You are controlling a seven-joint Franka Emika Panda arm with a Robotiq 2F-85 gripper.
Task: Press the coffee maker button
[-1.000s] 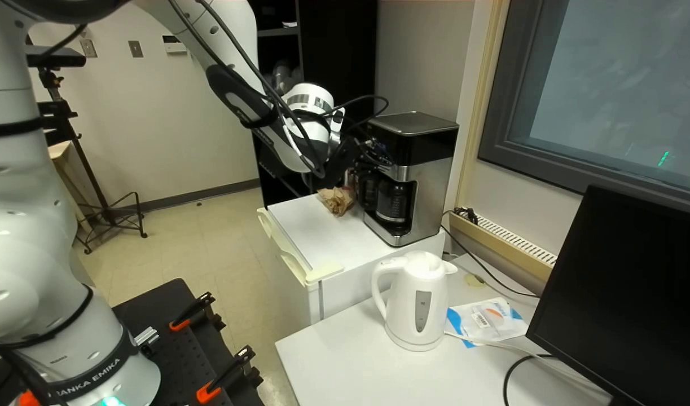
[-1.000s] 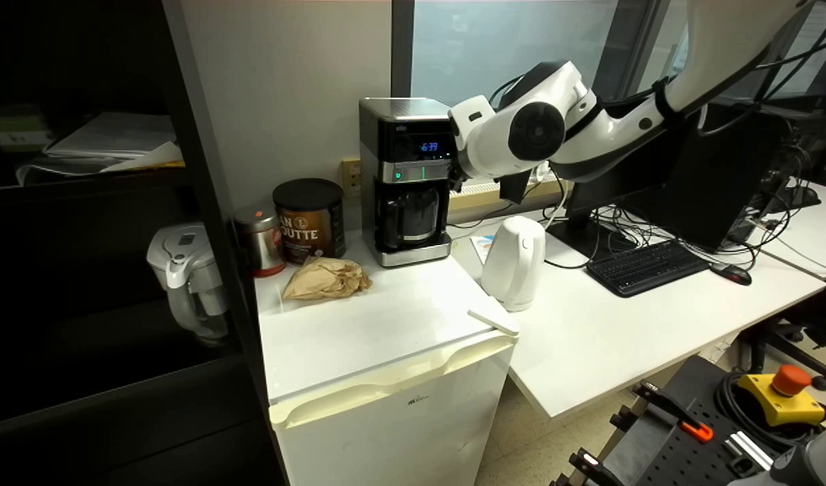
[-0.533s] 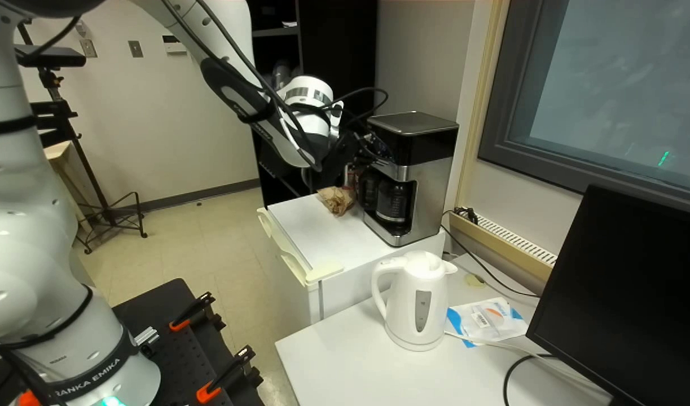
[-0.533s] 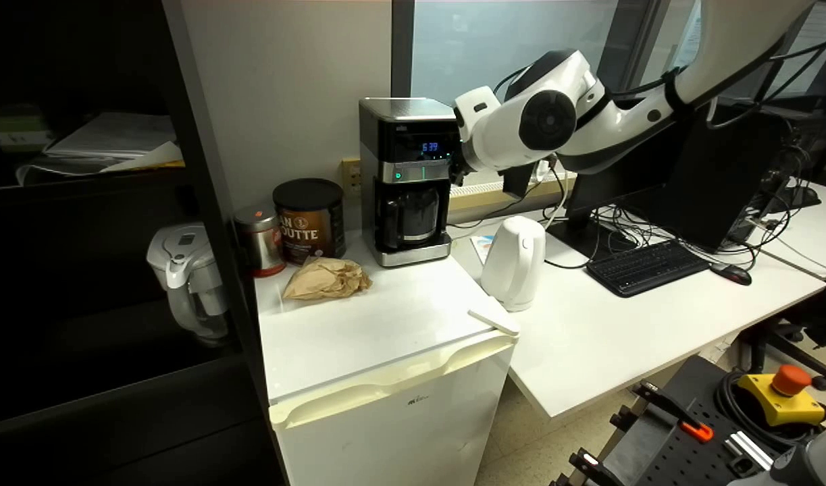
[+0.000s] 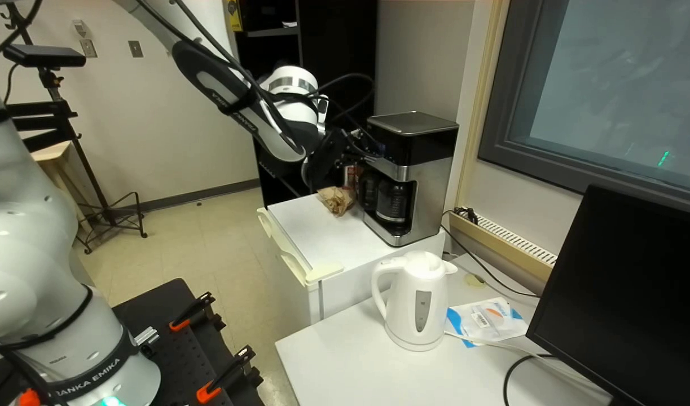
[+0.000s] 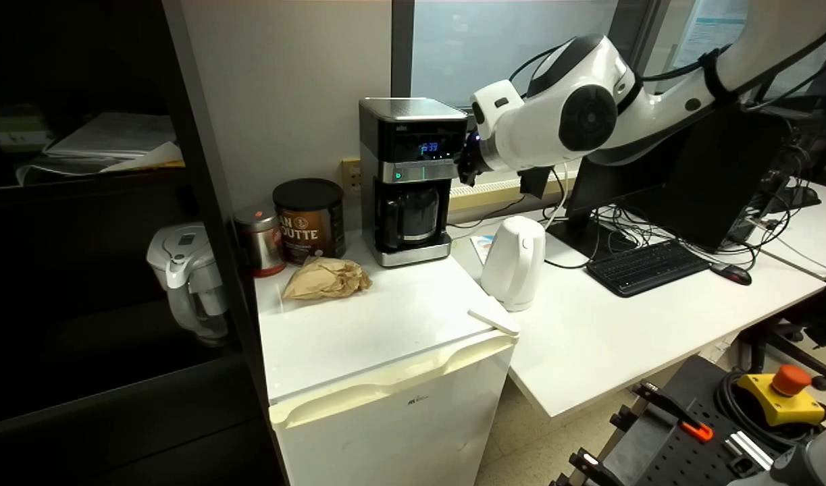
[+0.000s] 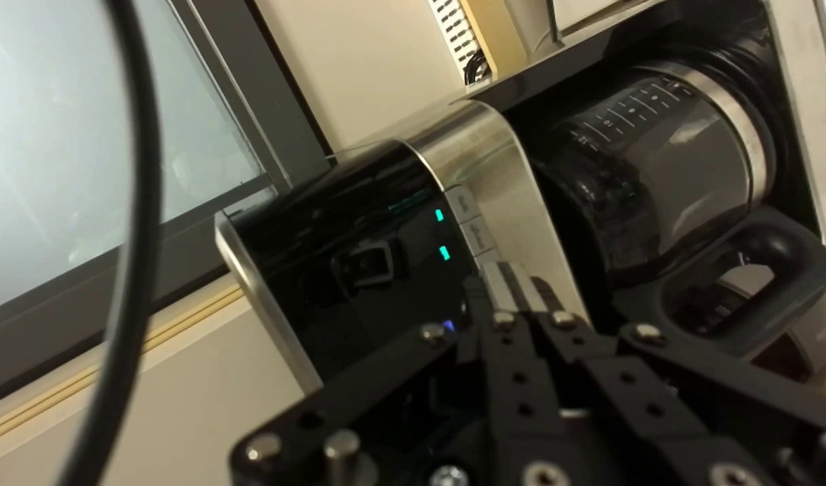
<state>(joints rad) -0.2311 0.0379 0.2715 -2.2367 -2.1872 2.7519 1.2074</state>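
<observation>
The coffee maker (image 5: 429,189) is a boxy black machine with a silver band and a dark carafe (image 7: 662,169). It also shows in an exterior view (image 6: 406,173), its blue display lit at 6:39 and small green lights on. In the wrist view the coffee maker (image 7: 392,290) fills the middle. Grey buttons (image 7: 479,234) sit along the edge of its silver band. My gripper (image 7: 514,287) is shut and empty, its fingertips over the lower end of that button row, hiding part of it. Contact cannot be told. In an exterior view my gripper (image 6: 468,165) is beside the machine's front right.
The coffee maker stands on a white mini fridge (image 6: 385,344). A brown paper bag (image 6: 328,278), a coffee can (image 6: 311,223) and a metal canister (image 6: 261,243) are left of it. A white kettle (image 5: 415,304) and a monitor (image 5: 627,293) stand on the desk.
The arm and gripper have drawn back and slightly up from the coffee maker's front, so more of its panel shows. The coffee maker has not moved and its lights look the same.
</observation>
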